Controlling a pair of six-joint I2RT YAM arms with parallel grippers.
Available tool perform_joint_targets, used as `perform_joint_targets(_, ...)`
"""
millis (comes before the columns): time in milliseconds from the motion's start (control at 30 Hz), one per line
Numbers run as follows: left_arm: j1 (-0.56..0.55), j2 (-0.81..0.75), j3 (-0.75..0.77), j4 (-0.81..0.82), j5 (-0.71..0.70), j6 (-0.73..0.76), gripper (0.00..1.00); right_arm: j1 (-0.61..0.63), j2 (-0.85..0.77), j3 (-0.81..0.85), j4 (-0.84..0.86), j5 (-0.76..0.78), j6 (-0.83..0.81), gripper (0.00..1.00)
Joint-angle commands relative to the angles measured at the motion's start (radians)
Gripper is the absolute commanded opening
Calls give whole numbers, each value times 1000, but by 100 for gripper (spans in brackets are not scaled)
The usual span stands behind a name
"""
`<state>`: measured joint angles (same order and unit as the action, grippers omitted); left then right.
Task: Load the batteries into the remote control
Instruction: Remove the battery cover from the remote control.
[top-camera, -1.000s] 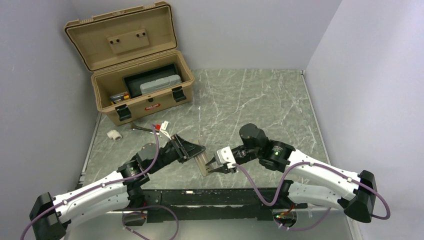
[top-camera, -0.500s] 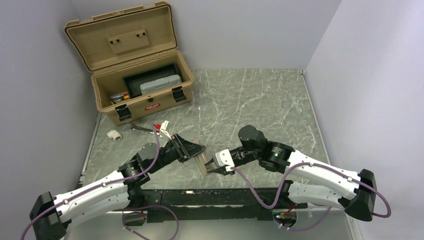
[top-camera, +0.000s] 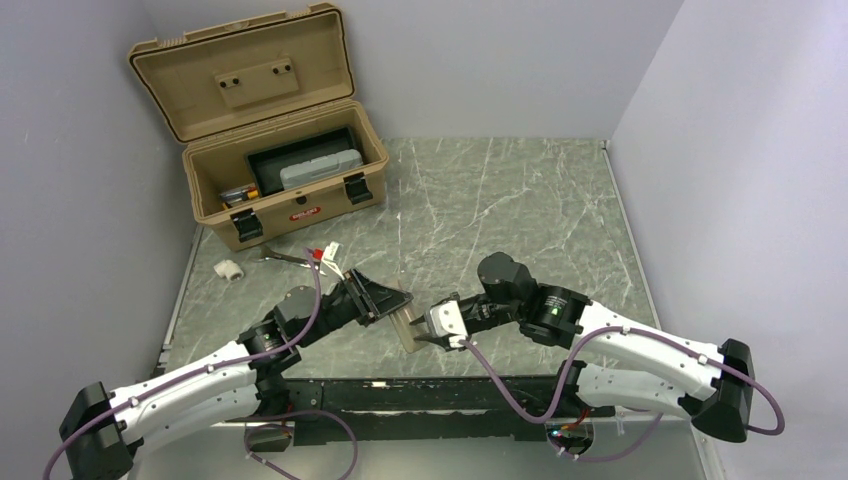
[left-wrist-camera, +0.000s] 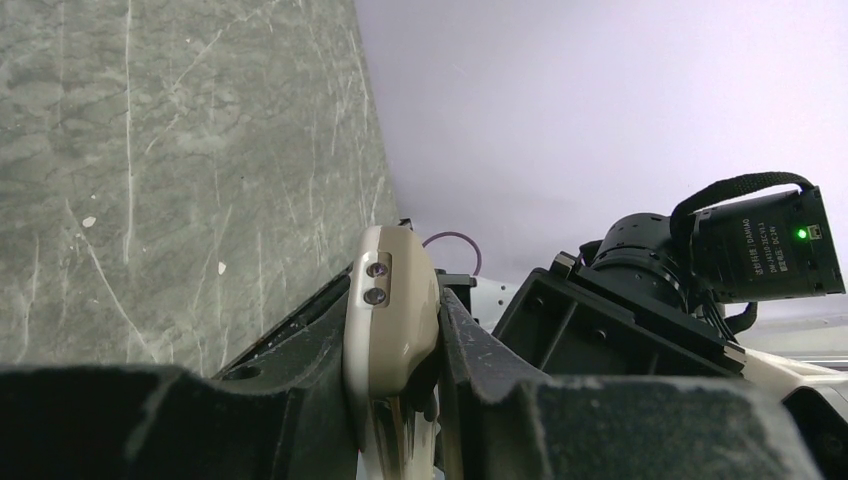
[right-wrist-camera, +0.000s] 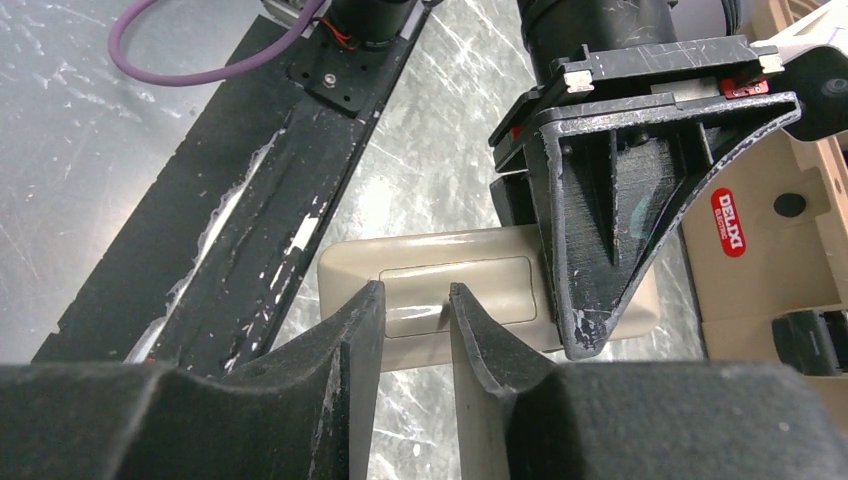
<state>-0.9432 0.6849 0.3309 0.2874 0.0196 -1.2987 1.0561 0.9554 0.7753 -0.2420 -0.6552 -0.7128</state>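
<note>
My left gripper (left-wrist-camera: 395, 325) was clamped tight on the remote control (left-wrist-camera: 390, 280), holding it over the near side of the table (left-wrist-camera: 150, 150), between my two arms. My right gripper (right-wrist-camera: 415, 300) was only slightly open with nothing pinched, its tips right up against the remote's back panel (right-wrist-camera: 500, 290).

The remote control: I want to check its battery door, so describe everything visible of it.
The remote control is a cream, smooth plastic slab, clamped front to back near one end by the left gripper. Its back shows a rectangular battery-door panel, apparently closed. One end carries two small dark dots. The right gripper has its open tips at that panel, contact unclear.
</note>
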Motion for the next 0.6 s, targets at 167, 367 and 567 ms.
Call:
perform_joint_targets(167, -1, -24, 10, 90, 23, -20, 0, 1, -30, 16, -8, 23, -22, 33)
perform_joint_targets(367, -2, -19, 3, 100, 26, -25, 0, 1, -66, 2, 39, 19, 4, 34)
perform_joint_targets(567, -1, -32, 3, 85, 21, -23, 0, 1, -68, 23, -8, -29, 1, 35)
